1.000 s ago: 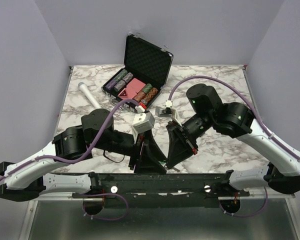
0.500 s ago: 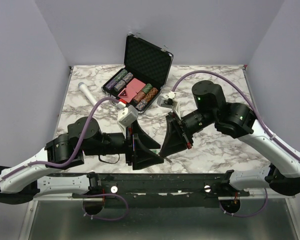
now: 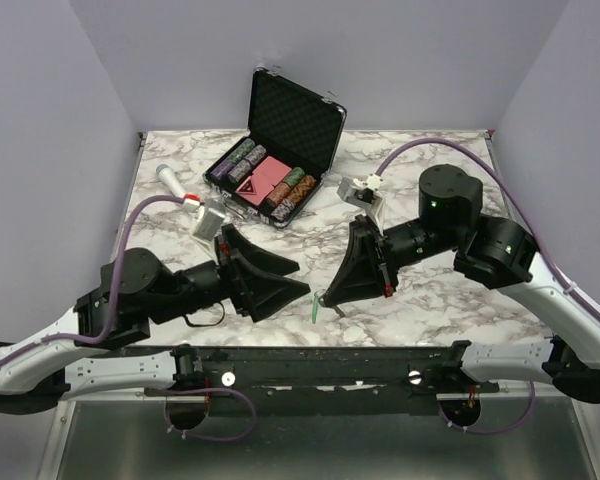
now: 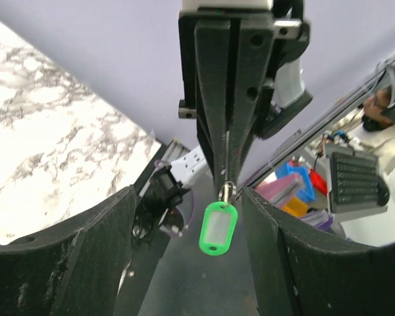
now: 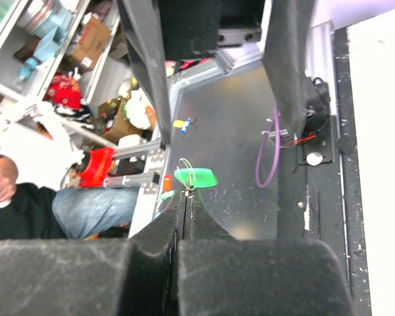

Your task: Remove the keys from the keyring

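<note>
Left tool (image 3: 302, 277) back from keyring (image 4: 228, 190)

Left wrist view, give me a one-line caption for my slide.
Shut right gripper holds the keyring, its green key tag hanging free, framed by the open left gripper.

Desk (image 3: 450, 160): white marble pattern with grey veining, lilac walls on three sides. Chip case (image 3: 295, 115): black, open at the far centre, foam-lined lid upright, holding rows of poker chips (image 3: 235, 160) on both sides of a pink-red pack (image 3: 263, 178). Microphone (image 3: 177, 190): white, cylindrical, lying at an angle left of the case, not touching it.
</note>
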Available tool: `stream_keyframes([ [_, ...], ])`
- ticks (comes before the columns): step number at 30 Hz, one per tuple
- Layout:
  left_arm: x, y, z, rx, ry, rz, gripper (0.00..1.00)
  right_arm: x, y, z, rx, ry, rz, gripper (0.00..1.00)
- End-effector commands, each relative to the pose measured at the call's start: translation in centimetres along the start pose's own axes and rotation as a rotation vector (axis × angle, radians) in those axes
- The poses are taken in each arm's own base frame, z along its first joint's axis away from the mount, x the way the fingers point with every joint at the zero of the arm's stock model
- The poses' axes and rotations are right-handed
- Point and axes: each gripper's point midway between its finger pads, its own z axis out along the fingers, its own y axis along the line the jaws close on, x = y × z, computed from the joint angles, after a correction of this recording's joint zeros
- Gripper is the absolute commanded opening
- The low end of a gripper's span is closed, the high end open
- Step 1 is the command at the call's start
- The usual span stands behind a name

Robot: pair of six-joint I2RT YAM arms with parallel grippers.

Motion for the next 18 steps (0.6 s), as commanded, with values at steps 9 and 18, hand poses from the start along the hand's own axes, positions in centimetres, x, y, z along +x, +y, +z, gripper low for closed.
stream_keyframes([
  [9,-3.9,-1.6,-1.5,0.078,-0.231,0.038,0.72,-3.0,-1.8,-0.8,0.129,-0.304,0.027,0.01],
  [18,-4.3,1.3,0.3,-0.076,-0.289,0.033,0.72,0.1,-12.7,-7.5,0.759,-0.690,0.582,0.01],
])
